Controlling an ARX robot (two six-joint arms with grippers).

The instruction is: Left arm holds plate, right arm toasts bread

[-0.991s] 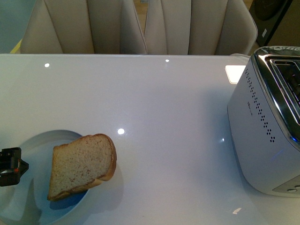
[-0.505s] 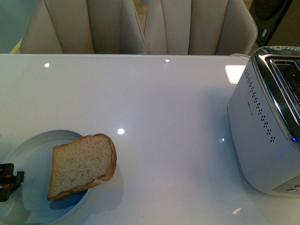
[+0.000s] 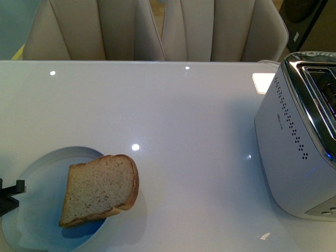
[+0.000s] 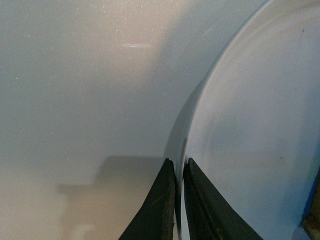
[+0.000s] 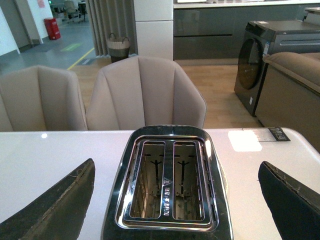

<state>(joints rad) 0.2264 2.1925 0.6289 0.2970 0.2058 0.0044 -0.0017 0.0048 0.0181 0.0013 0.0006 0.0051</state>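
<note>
We list: plate [image 3: 39, 173] on the table [image 3: 184, 105], near-left side; bread [image 3: 100, 190] lying tilted on it, overhanging the right rim; left hand [image 4: 179, 167] clamped on the plate's left rim; right hand [image 5: 176, 167] spread wide, fingers apart, above the toaster [image 5: 167, 220].

Left gripper [image 4: 178, 161]: two matte black wedge fingers [image 4: 156, 207], tapering to narrow tips, faint pale scuffs on flat faces. From front view, only a black angular block with a short prong at near left edge. Right gripper [image 5: 176, 165]: same dark wedge fingers [image 5: 55, 210], edges worn grey, finely scratched.
</note>
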